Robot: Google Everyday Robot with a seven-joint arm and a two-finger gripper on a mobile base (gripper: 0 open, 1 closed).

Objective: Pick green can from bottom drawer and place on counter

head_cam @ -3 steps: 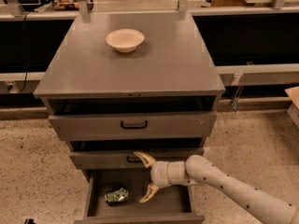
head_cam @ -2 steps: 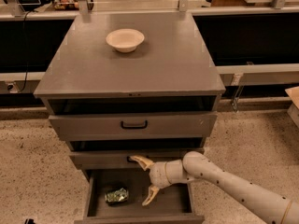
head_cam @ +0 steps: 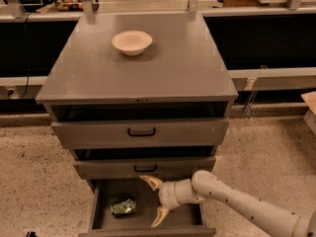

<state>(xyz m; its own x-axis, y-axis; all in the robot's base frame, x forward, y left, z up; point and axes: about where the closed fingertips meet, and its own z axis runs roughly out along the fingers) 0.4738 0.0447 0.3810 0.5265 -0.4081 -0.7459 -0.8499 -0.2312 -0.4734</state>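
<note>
The green can (head_cam: 123,207) lies on its side on the floor of the open bottom drawer (head_cam: 148,221), left of centre. My gripper (head_cam: 154,199) hangs over the drawer's middle, a little right of the can and apart from it. Its two cream fingers are spread wide, one finger (head_cam: 151,181) up near the middle drawer and the other low near the drawer's front; it holds nothing. My white arm comes in from the lower right. The counter (head_cam: 163,68) is the grey cabinet top.
A cream bowl (head_cam: 132,42) stands on the counter toward the back. Two upper drawers with black handles (head_cam: 141,132) are partly pulled out above the bottom drawer. Speckled floor surrounds the cabinet. A black rail and metal posts run behind it.
My gripper has moved down over the bottom drawer. Its fingers have stayed spread. The can has not moved.
</note>
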